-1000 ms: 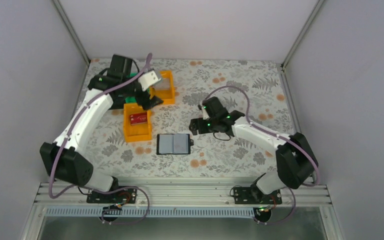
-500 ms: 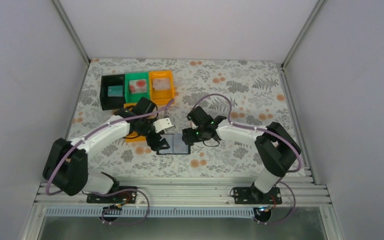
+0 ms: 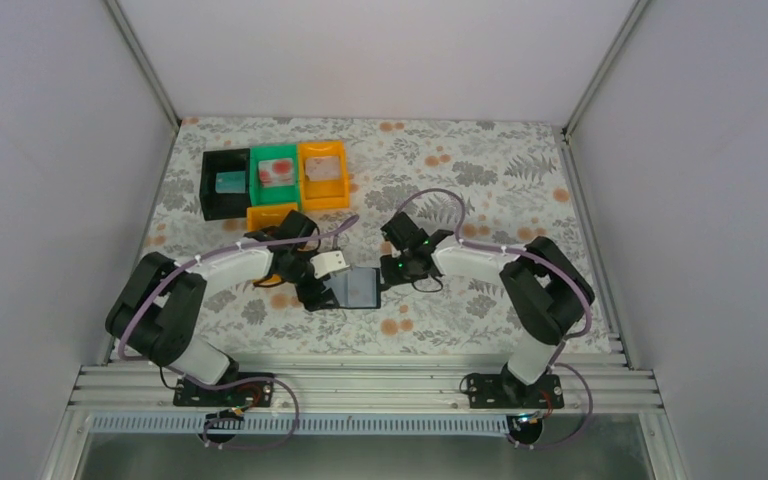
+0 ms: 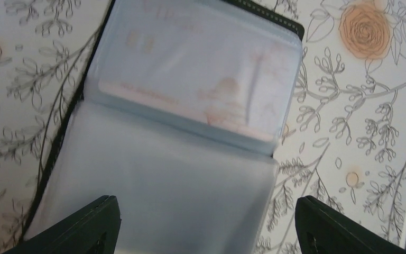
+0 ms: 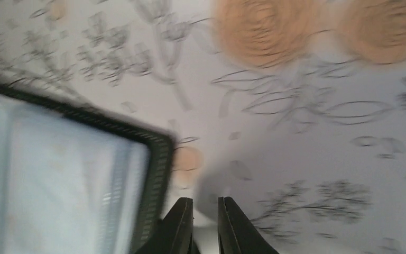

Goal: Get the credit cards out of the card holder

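Drawn in lower over the card holder (image 3: 362, 288) with the left arm (image 3: 230, 265) since half a second back; edged back off its right side with the right arm (image 3: 470, 258). Lying open on the table (image 3: 480, 170), close beside the near orange tray. One pale card (image 4: 190, 100) visible inside the far clear sleeve. Probably best to pin the border first, then ease that card flat toward the pocket mouth. Left claw (image 4: 206, 206) spread wide astride the near sleeve, gripping nothing. Right claw (image 5: 204, 211) all but closed beside the dark border, nothing seen between.
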{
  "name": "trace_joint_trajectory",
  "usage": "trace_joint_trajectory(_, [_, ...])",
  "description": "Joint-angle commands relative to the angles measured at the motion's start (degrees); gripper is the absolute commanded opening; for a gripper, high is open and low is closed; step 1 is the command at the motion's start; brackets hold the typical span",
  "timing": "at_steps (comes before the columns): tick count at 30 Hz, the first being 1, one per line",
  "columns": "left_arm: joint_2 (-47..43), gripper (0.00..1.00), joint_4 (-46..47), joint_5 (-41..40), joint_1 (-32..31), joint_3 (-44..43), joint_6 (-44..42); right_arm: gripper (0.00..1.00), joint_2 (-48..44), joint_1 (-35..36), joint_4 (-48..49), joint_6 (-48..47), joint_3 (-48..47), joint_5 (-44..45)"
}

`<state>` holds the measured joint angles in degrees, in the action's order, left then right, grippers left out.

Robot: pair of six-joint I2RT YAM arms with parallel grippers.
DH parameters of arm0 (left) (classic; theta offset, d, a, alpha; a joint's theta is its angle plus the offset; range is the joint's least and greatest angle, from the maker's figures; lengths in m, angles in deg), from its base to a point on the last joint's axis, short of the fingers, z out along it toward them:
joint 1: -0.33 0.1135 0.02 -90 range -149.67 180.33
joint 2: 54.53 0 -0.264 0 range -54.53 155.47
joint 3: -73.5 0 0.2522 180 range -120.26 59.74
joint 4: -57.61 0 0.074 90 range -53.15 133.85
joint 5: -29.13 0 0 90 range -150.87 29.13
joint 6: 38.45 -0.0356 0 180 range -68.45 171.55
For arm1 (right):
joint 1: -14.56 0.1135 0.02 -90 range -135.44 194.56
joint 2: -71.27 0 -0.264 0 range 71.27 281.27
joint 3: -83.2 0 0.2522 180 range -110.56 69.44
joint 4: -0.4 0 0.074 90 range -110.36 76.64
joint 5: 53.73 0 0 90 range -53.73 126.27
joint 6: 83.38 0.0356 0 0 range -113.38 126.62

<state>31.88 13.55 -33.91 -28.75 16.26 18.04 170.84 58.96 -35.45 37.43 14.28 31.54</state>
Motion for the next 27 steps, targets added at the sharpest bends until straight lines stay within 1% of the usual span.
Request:
trace_joint_trajectory(1, [1.98,0.83,7.12,4.08,-1.22,-0.64,-1.99,0.14,-2.77,-4.97,-2.97,-4.54,0.71,3.31])
trace_joint_trajectory(3, [3.67,0.83,7.86,4.97,-1.58,-1.86,-1.99,0.11,-2.89,-8.93,-3.10,-7.07,0.58,2.96])
trace_joint_trajectory(5, [5.00,0.83,8.33,6.10,-1.54,-2.64,-2.03,0.05,-2.53,-12.41,-3.18,-9.68,0.14,2.68])
trace_joint_trajectory(9, [5.35,0.84,9.12,7.76,-1.53,-3.80,-2.82,0.04,-2.54,-16.51,-6.04,-13.41,-2.93,3.60])
trace_joint_trajectory(11, [5.57,0.84,9.00,6.91,-1.52,-4.68,-2.95,0.05,-3.50,-17.72,-7.40,-13.66,-3.88,2.68])
trace_joint_trajectory(12, [5.56,0.85,8.44,6.18,-1.46,-5.28,-2.72,0.09,-3.77,-17.80,-8.35,-13.60,-4.24,1.75])
trace_joint_trajectory(13, [5.56,0.84,7.63,5.80,-1.34,-5.71,-2.60,0.15,-5.93,-17.36,-8.89,-13.42,-4.21,-0.84])
trace_joint_trajectory(14, [5.37,0.84,6.66,5.81,-1.00,-5.79,-2.62,0.24,-7.79,-15.86,-8.37,-13.21,-3.49,-3.96])
trace_joint_trajectory(15, [4.92,0.84,5.99,5.90,-0.61,-5.59,-2.68,0.41,-9.64,-12.95,-7.36,-12.42,-2.50,-5.90])
trace_joint_trajectory(16, [4.29,0.84,5.44,5.83,-0.05,-5.22,-2.80,0.61,-11.16,-9.43,-5.91,-11.26,-1.63,-6.45])
trace_joint_trajectory(17, [3.70,0.84,4.77,5.77,0.60,-4.87,-2.70,0.83,-12.09,-6.07,-4.63,-9.26,-1.06,-5.81])
trace_joint_trajectory(18, [3.12,0.84,4.07,5.87,1.36,-4.58,-2.69,0.97,-12.36,-3.25,-3.91,-6.94,-0.79,-4.00])
trace_joint_trajectory(19, [2.63,0.84,3.36,5.83,2.11,-4.47,-2.76,0.99,-12.14,-0.89,-3.05,-4.91,-0.79,-2.98])
trace_joint_trajectory(21, [1.93,0.84,1.96,4.97,2.78,-4.30,-2.43,0.99,-10.53,2.91,-3.08,-2.33,-2.28,1.46])
trace_joint_trajectory(23, [1.29,0.84,1.17,4.97,2.80,-3.93,-2.24,0.99,-7.24,3.96,-4.86,-1.05,-4.64,5.59])
trace_joint_trajectory(25, [0.84,0.84,0.77,5.31,2.79,-3.12,-2.47,0.96,-4.01,4.02,-7.09,-0.48,-6.13,7.80])
trace_joint_trajectory(27, [0.65,0.83,0.37,4.68,2.83,-2.49,-2.96,0.89,-1.50,4.17,-7.99,-0.44,-6.17,7.25])
